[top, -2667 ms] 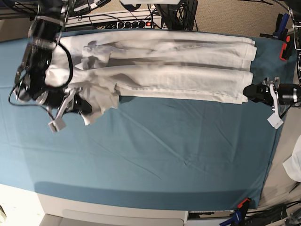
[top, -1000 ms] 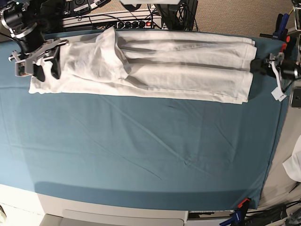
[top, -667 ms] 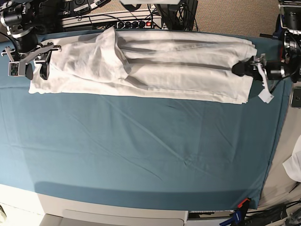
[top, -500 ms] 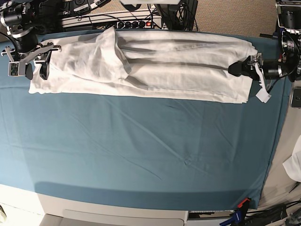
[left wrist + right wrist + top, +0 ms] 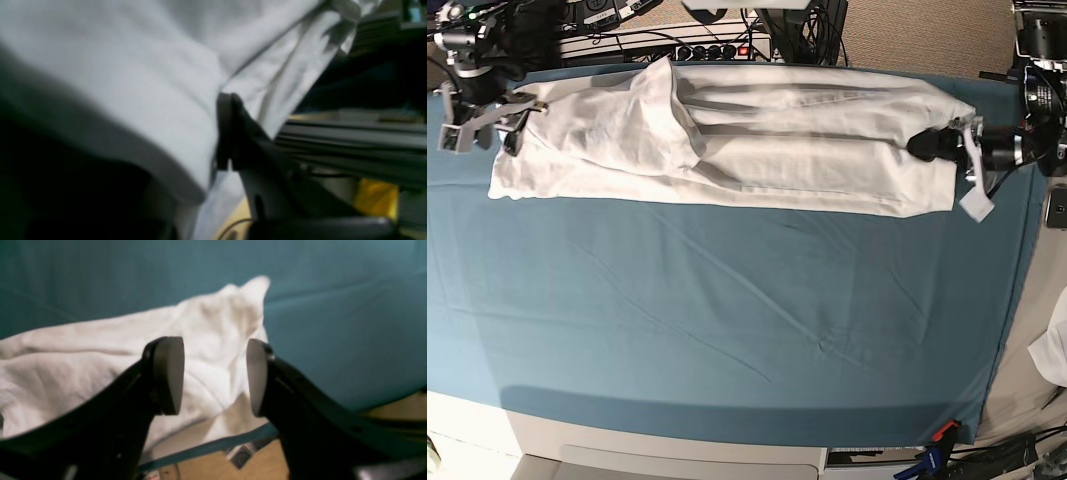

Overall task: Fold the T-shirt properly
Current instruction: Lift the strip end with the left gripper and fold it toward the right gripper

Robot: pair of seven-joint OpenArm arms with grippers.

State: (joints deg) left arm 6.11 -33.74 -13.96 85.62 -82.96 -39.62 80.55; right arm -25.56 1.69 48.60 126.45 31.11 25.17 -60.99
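**Soft shirt, pinch at the right end**

Clearly the shirt (image 5: 727, 135) is light, limp cotton that will sag and crease when lifted, so my judgement is that hems and corners, several layers thick, give the surest hold. It lies as a long folded band across the upper part of the base frame, on the teal sheet (image 5: 727, 320) covering the surface. At the band's right end the left gripper (image 5: 927, 146) is nearly closed, its tips on the cloth edge. At upper left the right gripper (image 5: 482, 118) hangs partly open and empty, well above the shirt's left end.
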